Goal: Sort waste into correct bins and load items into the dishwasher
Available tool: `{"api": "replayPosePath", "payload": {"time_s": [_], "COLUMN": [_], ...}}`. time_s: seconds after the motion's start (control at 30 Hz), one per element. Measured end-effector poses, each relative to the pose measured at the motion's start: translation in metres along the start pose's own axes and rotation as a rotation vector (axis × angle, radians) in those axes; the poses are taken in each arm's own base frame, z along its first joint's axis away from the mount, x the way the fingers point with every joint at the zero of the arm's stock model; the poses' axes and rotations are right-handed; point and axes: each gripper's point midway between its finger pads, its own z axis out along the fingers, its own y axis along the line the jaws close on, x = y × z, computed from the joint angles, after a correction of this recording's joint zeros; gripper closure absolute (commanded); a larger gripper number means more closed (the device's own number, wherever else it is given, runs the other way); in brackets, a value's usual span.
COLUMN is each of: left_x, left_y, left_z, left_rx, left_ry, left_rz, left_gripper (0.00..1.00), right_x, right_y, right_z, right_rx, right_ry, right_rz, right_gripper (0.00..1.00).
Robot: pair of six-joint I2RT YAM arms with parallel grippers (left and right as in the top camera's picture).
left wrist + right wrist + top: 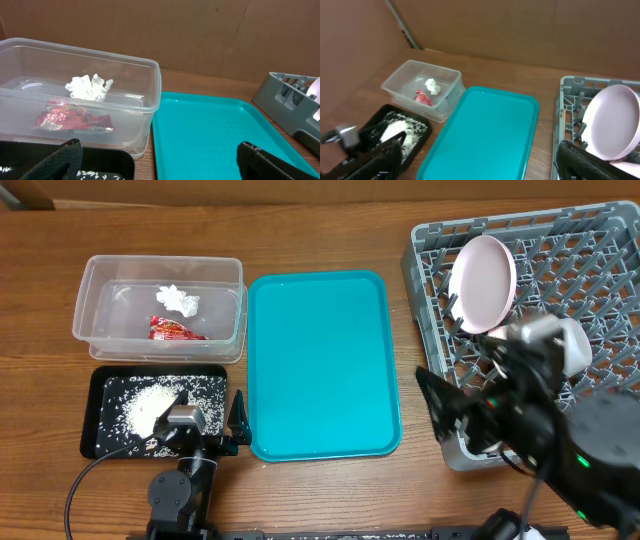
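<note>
The clear tub [92, 310] at back left holds a white tissue wad [180, 299] and a red wrapper [175, 330]; both also show in the left wrist view, tissue [89, 87] and wrapper [70, 116]. In front of it, rice [150, 408] lies in the black tray [95, 420]. My left gripper [210, 410] [155, 167] stands open and empty, straddling the gap between the black tray and the teal tray. A pale pink plate [483, 283] [612, 120] stands upright in the grey rack [600, 250] [567, 100]. My right gripper [462, 395] [480, 165] hangs open and empty over the rack's front left corner.
A large teal tray [320, 360] lies between the bins and the rack. A white dish [572, 345] sits in the rack, partly hidden by my right arm. Brown cardboard walls close off the back and left of the wooden table.
</note>
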Motion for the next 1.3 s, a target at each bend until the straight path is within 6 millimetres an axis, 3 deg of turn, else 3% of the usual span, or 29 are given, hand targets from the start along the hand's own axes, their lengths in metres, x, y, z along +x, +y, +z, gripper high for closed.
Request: {"api": "replayPosePath", "payload": {"time_s": [0.17, 0.33, 0.53, 0.67, 0.77, 0.97, 1.13, 1.3], "left_x": [0.0, 0.0, 0.0, 0.0, 0.0, 0.0, 0.0, 0.0], "left_y": [0.0, 0.0, 0.0, 0.0, 0.0, 0.0, 0.0, 0.0], "left_z": [0.0, 0.0, 0.0, 0.0, 0.0, 0.0, 0.0, 0.0], "left_rx": [0.0, 0.0, 0.0, 0.0, 0.0, 0.0, 0.0, 0.0], "left_ry": [0.0, 0.0, 0.0, 0.0, 0.0, 0.0, 0.0, 0.0], "left_rz": [0.0, 0.0, 0.0, 0.0, 0.0, 0.0, 0.0, 0.0], "left_gripper": [0.0, 0.0, 0.0, 0.0, 0.0, 0.0, 0.0, 0.0], "right_x": [-0.005, 0.004, -0.008, 0.0, 0.03, 0.117, 0.143, 0.18], "right_y": [-0.017, -0.043, -0.084, -0.111, -0.126, -0.14, -0.148, -0.164], "right_z": [-0.014, -0.017, -0.029, -0.04, -0.034, -0.004, 0.01, 0.05], "right_rx": [0.079, 0.223, 0.378, 0.451, 0.484, 0.474, 0.463, 0.448], "right_ry": [-0.052, -0.02, -0.178, -0.308, -0.317, -0.207, -0.287, -0.36], "right_rz": [-0.012, -0.039, 0.06, 0.128, 0.149, 0.161, 0.161, 0.157], "right_gripper": [0.0, 0.0, 0.0, 0.0, 0.0, 0.0, 0.0, 0.0]}}
